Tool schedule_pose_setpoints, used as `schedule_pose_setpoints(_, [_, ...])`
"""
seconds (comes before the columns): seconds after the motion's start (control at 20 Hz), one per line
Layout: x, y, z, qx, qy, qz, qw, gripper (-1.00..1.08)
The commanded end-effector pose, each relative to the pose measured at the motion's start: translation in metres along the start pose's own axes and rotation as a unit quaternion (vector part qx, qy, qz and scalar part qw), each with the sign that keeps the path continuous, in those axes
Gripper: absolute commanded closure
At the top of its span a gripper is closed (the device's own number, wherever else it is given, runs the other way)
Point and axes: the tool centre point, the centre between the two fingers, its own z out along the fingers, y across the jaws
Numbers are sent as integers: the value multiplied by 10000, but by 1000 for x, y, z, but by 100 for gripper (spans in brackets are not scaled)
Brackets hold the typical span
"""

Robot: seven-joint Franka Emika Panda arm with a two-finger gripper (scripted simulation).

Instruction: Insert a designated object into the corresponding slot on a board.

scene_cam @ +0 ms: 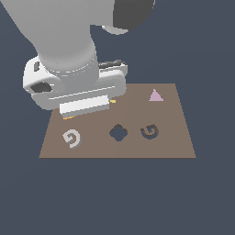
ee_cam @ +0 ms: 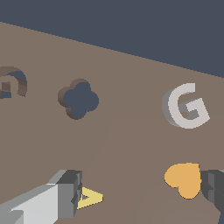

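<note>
light-grey g block (scene_cam: 72,138) lies flat on the brown board (scene_cam: 179,142), well apart from the dark g-shaped slot (scene_cam: 149,132).

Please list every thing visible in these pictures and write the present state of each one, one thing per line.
Grey G block: lying flat on the board, not in any recess, not held.
G-shaped slot: empty.
Clover-shaped recess: empty.
Orange heart: flat on the board, beside one pincer finger.
Yellow letter A: flat on the board, beside the other finger.
Pink triangle: resting on the board.
Board: lying flat.
Pincer: open, holding nothing.
</note>
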Motion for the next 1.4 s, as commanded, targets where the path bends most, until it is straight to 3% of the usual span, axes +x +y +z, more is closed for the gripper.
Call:
schedule_pose_setpoints(0.0, [5, 14, 11, 4, 5, -303, 9995, -92])
schedule_pose_setpoints(0.65, [39, 65, 56, 12, 22, -1563, 9877, -92])
schedule_pose_setpoints(1.35, [52, 77, 69, 13, 22, -1913, 9815, -92])
